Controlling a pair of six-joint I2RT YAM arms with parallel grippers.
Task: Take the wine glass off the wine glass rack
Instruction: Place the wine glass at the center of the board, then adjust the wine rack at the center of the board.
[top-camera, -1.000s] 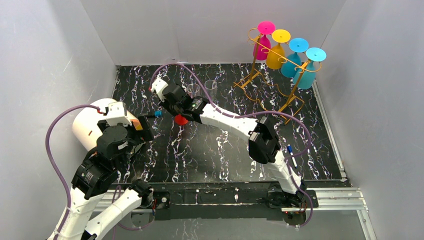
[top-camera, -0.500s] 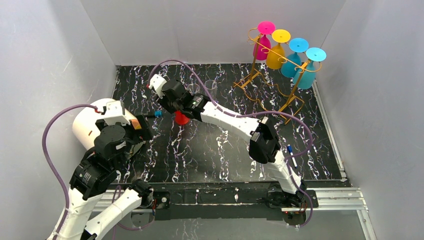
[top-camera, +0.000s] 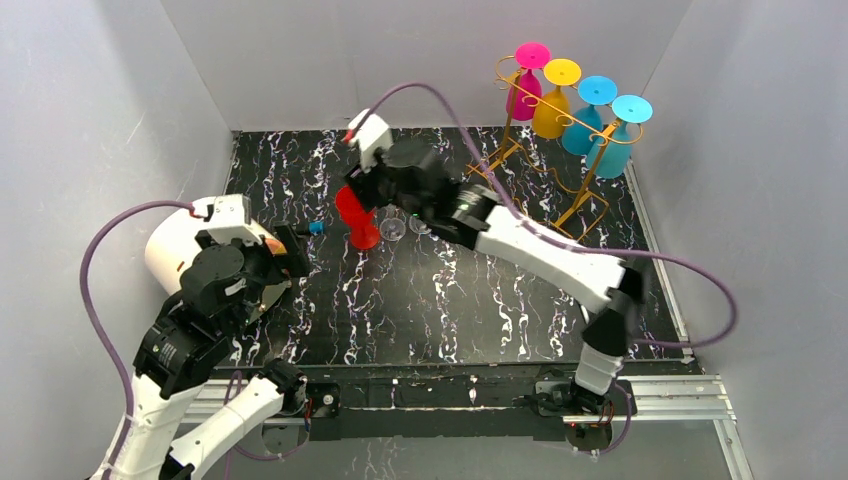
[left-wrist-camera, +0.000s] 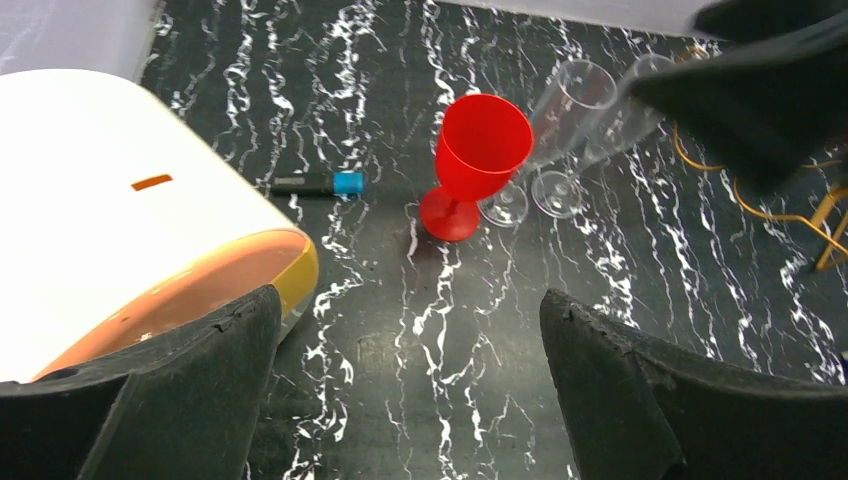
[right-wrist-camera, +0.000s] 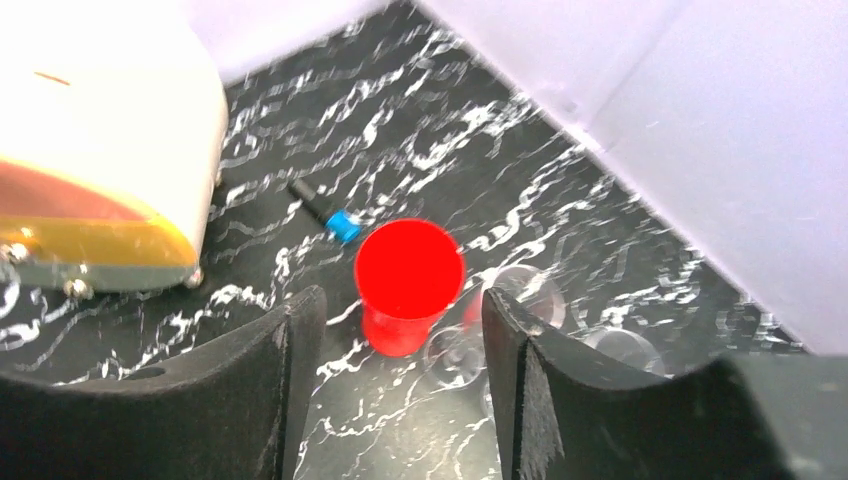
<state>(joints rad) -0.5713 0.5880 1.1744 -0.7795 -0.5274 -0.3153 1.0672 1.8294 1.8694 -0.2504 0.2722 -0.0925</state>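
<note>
Okay, I see the red wine glass (left-wrist-camera: 480, 150) standing on its foot on the black marble table (top-camera: 450, 300). It is off the wine glass rack (top-camera: 508, 122) and well apart from it. The rack stands at the back right of the table. Four more glasses hang upside down from its hooks: a pink one (top-camera: 524, 90), a yellow one (top-camera: 551, 112) and two blue ones (top-camera: 582, 128).

My right gripper (right-wrist-camera: 400, 295) hangs over the red glass. Its fingers are spread apart and hold nothing. From the right wrist view, the glass sits below, between the two fingers, with a gap on each side.

My left gripper (left-wrist-camera: 408, 300) is spread very wide and holds nothing too. It is near the left side of the table, just beside a big white and orange thing (left-wrist-camera: 110, 210) lying there.

Two clear glasses (left-wrist-camera: 575, 95) stand just beside the red one. A black pen with a blue cap (left-wrist-camera: 318, 184) lies on the table near its foot.
</note>
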